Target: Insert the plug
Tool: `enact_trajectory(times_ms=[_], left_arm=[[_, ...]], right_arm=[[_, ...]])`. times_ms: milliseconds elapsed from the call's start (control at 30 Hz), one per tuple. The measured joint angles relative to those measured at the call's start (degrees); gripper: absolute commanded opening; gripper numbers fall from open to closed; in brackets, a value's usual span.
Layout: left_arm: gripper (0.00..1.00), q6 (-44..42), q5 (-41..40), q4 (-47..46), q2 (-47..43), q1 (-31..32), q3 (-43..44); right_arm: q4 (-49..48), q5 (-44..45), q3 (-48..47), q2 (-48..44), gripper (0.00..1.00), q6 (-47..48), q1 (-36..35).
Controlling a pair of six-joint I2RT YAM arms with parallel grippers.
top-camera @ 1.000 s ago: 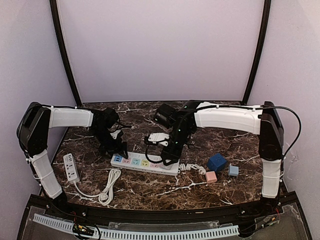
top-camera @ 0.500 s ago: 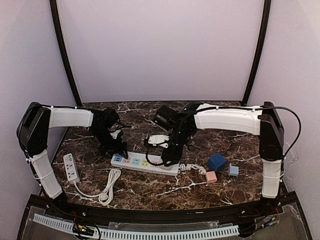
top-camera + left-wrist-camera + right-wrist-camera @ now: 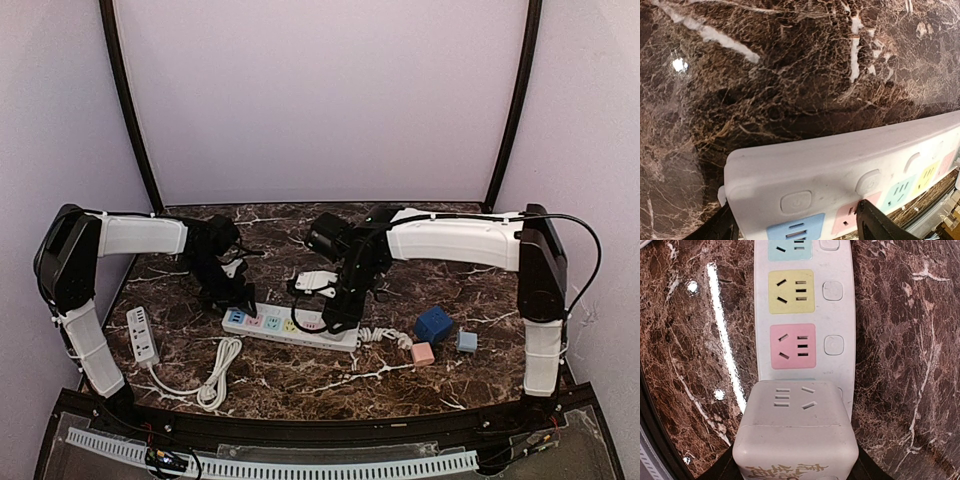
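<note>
The right gripper (image 3: 795,475) is clenched on the plug (image 3: 795,432), a white cube held low over the strip (image 3: 290,327), above the socket beyond the pink one (not seated yet, I judge). The left gripper (image 3: 795,232) has its fingers astride the strip's end, probably to stop it sliding.

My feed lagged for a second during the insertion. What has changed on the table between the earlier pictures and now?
Very little. The right claw, shut on the white plug block, has eased slightly down and left onto the power strip. The left claw stays braced on the strip's left end. The small strip, cable and cubes have not moved.
</note>
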State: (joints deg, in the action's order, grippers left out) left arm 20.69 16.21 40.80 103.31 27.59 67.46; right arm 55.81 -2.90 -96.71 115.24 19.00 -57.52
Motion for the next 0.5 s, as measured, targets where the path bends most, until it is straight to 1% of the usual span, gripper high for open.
enact_trajectory(times_ms=[167,500], left_arm=[[0.79,-0.37,0.02,0.0,0.02,0.0,0.0],[0.78,-0.94,0.33,-0.22,0.09,-0.02,-0.15]], right_arm=[[1.84,0.24,-2.25,1.38,0.0,-0.48,-0.33],[8.2,1.33,-10.08,6.23,0.0,-1.95,-1.2]])
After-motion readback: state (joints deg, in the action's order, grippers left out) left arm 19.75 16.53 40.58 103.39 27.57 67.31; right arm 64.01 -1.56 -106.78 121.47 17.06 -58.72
